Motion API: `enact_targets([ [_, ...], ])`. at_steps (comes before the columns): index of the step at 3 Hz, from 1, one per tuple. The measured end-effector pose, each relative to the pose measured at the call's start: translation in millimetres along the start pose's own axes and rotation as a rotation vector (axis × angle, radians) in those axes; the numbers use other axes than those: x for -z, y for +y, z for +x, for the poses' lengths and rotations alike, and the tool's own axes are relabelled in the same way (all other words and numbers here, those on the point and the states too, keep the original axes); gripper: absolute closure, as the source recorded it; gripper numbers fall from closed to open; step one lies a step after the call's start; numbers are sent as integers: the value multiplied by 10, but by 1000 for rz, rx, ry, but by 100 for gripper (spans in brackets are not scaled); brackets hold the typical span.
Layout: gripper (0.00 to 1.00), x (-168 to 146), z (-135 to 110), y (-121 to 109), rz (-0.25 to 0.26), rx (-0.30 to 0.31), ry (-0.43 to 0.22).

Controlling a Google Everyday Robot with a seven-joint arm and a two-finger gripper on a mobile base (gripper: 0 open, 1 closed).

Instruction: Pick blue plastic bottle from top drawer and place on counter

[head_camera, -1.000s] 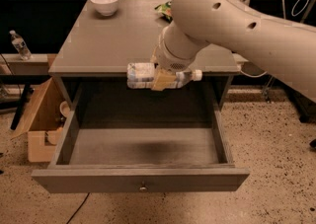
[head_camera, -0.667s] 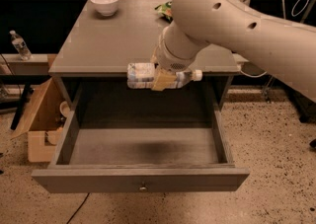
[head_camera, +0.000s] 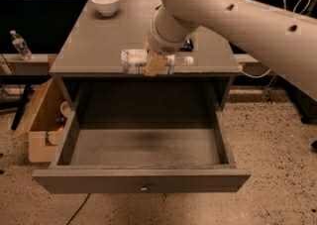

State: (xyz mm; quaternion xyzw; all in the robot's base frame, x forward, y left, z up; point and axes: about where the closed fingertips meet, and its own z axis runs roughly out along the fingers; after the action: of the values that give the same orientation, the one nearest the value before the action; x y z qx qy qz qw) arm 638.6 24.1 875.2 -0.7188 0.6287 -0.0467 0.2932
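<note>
Whereas both hung lower before, tool, clamped on clear pale-blue white-labelled plastic bottle, reaches front edge of smooth grey tabletop; wide grey top drawer empty; release pending.

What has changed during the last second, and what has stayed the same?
The gripper, shut on the blue plastic bottle, lifted it slightly, from level with the front edge of the counter to just above that edge. The top drawer stays open, and the white bowl has not moved.
</note>
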Motion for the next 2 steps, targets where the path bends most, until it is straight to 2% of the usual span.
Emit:
enact_targets([
  [1,100,-160,-186,-440,-5,-34,-14],
  [2,100,-402,-356,-766,-28,-68,-41],
])
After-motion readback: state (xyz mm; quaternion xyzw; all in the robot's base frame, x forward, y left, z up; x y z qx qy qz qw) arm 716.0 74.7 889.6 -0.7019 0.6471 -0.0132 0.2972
